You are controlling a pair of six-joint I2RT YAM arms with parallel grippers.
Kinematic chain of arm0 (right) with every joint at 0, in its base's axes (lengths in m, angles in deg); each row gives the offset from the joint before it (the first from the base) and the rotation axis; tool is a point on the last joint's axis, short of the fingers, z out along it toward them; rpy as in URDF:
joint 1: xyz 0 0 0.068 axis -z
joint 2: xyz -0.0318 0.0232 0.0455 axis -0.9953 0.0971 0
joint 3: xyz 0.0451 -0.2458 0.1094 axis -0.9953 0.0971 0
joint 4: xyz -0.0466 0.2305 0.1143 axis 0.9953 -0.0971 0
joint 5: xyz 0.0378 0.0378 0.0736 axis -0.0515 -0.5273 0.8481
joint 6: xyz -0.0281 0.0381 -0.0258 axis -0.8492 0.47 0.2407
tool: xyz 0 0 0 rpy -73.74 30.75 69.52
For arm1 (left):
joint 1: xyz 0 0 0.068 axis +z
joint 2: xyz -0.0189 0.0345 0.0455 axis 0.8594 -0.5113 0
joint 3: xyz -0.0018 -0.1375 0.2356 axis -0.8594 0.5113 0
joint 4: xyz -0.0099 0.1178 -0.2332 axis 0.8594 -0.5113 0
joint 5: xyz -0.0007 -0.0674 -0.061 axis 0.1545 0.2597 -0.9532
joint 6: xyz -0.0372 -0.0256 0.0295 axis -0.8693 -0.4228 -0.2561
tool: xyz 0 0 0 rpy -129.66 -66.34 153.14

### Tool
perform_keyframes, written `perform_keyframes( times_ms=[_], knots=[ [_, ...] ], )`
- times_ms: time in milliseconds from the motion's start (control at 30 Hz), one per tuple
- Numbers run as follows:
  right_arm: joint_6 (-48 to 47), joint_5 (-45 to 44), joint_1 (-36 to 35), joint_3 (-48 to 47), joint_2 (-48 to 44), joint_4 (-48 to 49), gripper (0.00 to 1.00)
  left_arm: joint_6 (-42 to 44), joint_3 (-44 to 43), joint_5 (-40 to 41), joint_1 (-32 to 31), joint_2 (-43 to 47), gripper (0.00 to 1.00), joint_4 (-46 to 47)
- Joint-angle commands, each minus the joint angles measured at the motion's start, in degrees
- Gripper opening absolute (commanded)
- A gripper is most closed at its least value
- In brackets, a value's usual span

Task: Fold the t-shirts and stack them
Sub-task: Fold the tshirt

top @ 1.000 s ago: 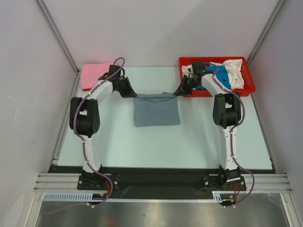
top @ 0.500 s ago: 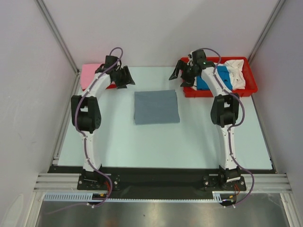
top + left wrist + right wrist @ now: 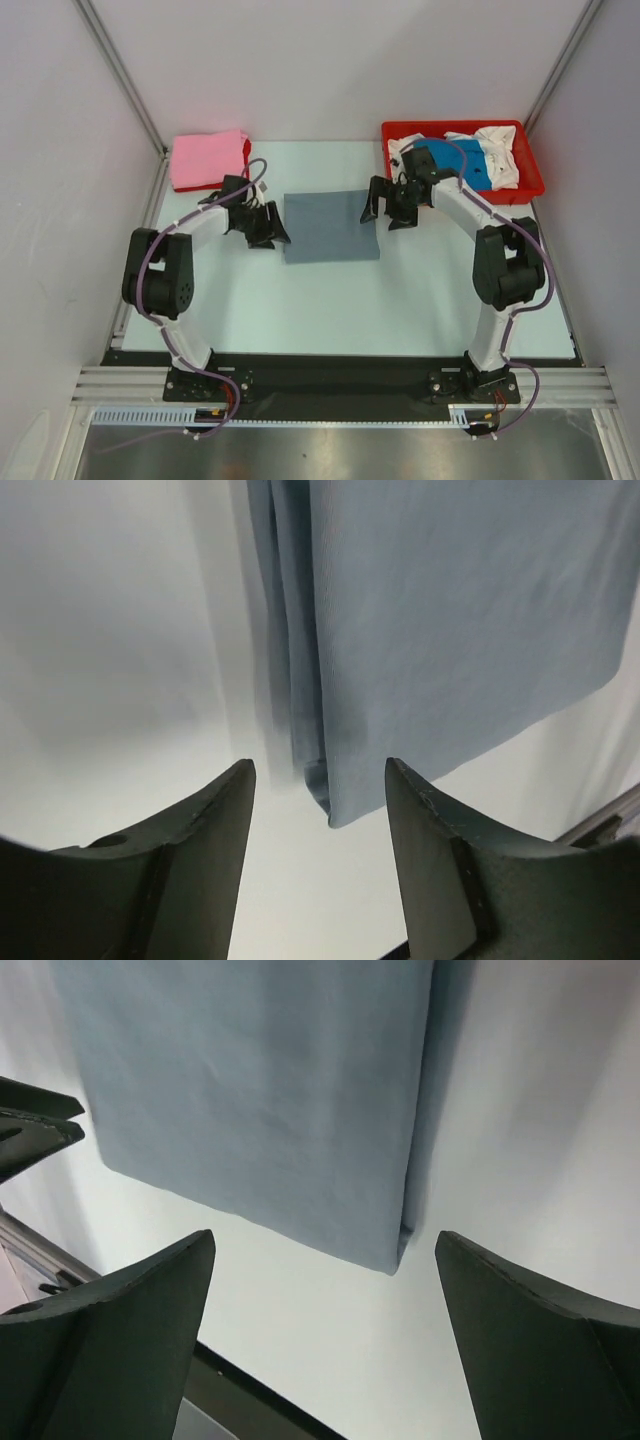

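Observation:
A slate grey t-shirt [image 3: 330, 228] lies folded into a flat rectangle in the middle of the table. My left gripper [image 3: 274, 236] hovers open at its left edge. In the left wrist view the shirt's layered corner [image 3: 330, 800] sits just beyond the left gripper [image 3: 320, 766], with nothing held. My right gripper [image 3: 381, 214] stands wide open at the shirt's right edge. From the right wrist the grey t-shirt [image 3: 250, 1090] lies ahead of the right gripper [image 3: 324, 1238], with its corner between the fingers and nothing gripped.
A folded pink t-shirt [image 3: 208, 158] lies at the back left with a red edge showing beneath it. At the back right a red tray [image 3: 450, 127] holds a bright blue t-shirt [image 3: 465, 160] and a white one [image 3: 497, 150].
Both grippers were shut on the grey shirt's far corners. They have let go, opened, and swung round to its left and right edges. The shirt now lies flat.

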Motion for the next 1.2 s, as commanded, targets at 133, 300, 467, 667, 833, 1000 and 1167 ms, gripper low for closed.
perform_keyframes(
  times_ms=[133,300,467,667,833,1000,1167],
  knots=[
    [0.0,0.4,0.4,11.9,-3.0,9.2,0.75,-1.4,2.6,-4.3,-2.3,-1.1,0.53,8.1],
    [-2.1,-1.0,0.9,12.3,-4.8,6.6,0.55,-1.6,4.4,-1.2,-2.4,2.5,0.39,7.0],
    [-1.2,-0.9,0.6,12.3,-8.0,6.6,0.53,-2.3,4.9,3.3,-5.5,10.6,0.32,4.9],
    [6.6,11.6,-3.9,8.8,-0.3,13.9,0.24,-7.7,3.2,-7.8,-8.6,3.9,0.15,12.5],
    [9.4,22.4,-7.9,3.0,8.0,18.8,0.1,-7.4,0.9,-11.0,-8.5,-4.2,0.11,12.9],
    [6.8,30.2,-9.1,-3.0,15.8,15.6,0.0,-6.0,-0.6,-10.6,-8.1,-7.1,0.1,9.7],
    [5.3,30.4,-8.6,-3.0,17.9,11.2,0.0,-5.7,0.3,-8.9,-7.7,-7.5,0.1,8.6]
  ],
)
